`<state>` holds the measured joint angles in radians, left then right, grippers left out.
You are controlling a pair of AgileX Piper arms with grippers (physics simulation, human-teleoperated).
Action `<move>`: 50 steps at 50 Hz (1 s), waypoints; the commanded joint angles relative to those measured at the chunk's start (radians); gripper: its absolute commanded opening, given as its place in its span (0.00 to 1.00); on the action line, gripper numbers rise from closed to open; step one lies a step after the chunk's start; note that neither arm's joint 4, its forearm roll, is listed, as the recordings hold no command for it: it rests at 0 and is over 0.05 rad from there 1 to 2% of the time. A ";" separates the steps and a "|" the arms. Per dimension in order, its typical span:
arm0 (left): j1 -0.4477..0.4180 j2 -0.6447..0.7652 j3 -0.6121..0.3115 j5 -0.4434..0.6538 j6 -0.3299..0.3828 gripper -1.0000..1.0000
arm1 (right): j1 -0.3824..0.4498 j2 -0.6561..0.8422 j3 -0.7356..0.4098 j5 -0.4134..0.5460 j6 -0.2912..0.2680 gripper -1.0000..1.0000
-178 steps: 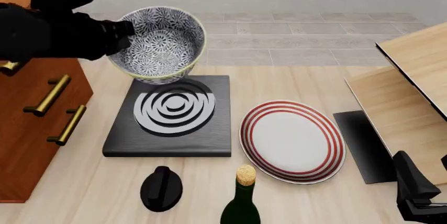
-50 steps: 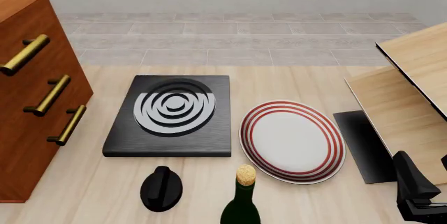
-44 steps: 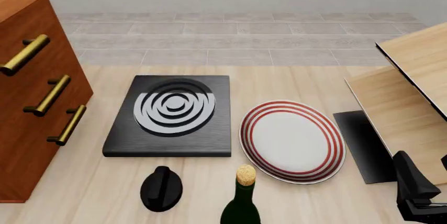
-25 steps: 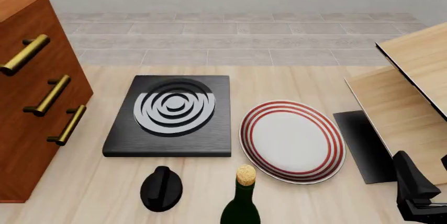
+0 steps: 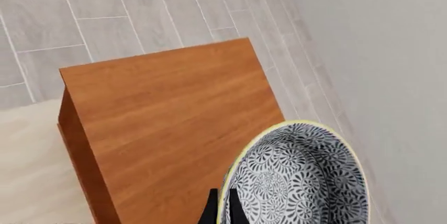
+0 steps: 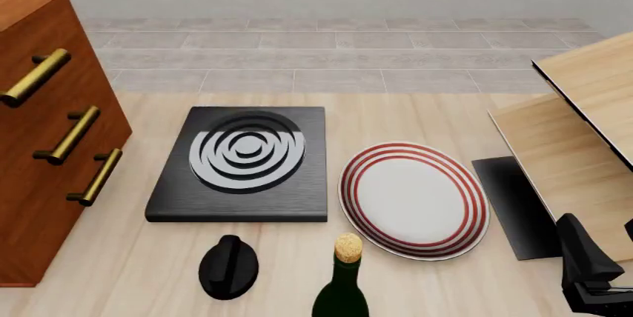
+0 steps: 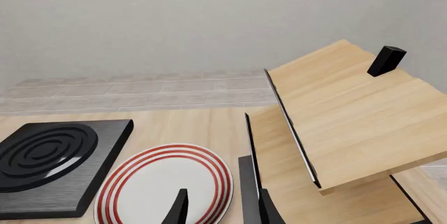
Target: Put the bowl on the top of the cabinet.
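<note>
While pinched by its rim in the closed left gripper point(image 5: 221, 211), the bowl point(image 5: 297, 179) hangs above the cabinet point(image 5: 171, 124), presumably for lowering; right gripper point(image 7: 220, 208) idles parted, empty.

left gripper point(image 5: 219, 211): barely anything to see – two thin black fingertips, pointed and wedge-like, at the bottom edge of the left wrist frame
right gripper point(image 7: 220, 208): two black fingers at the bottom centre of the right wrist frame, both matching, pointed tapering wedges
right arm point(image 6: 588, 269): chunky matte-black housing in the lower right corner of the front frame – angular, faceted, a little step near its base
markings: no cables, screws or labels I can make out, all plain black
</note>
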<state>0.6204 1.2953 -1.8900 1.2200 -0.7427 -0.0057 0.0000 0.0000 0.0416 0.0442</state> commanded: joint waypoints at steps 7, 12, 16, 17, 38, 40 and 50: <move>0.063 0.006 0.014 -0.001 -0.001 0.00 | 0.000 0.000 0.000 0.000 0.000 1.00; 0.070 0.004 0.022 -0.003 -0.007 0.00 | 0.000 0.000 0.000 0.000 0.000 1.00; 0.086 0.010 0.025 -0.006 -0.005 0.00 | 0.000 0.000 0.000 0.000 0.000 1.00; 0.086 0.011 0.028 -0.006 -0.006 0.00 | 0.000 0.000 0.000 0.000 0.000 1.00; 0.114 0.006 0.116 -0.055 -0.016 0.00 | 0.000 0.000 0.000 0.000 0.000 1.00; 0.105 0.005 0.132 -0.062 -0.020 0.00 | 0.000 0.000 0.000 0.000 0.000 1.00; 0.103 0.005 0.166 -0.082 -0.019 0.00 | 0.000 0.000 0.000 0.000 0.000 1.00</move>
<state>0.7247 1.3051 -1.7566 1.1614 -0.7633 -0.0057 0.0000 0.0000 0.0416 0.0442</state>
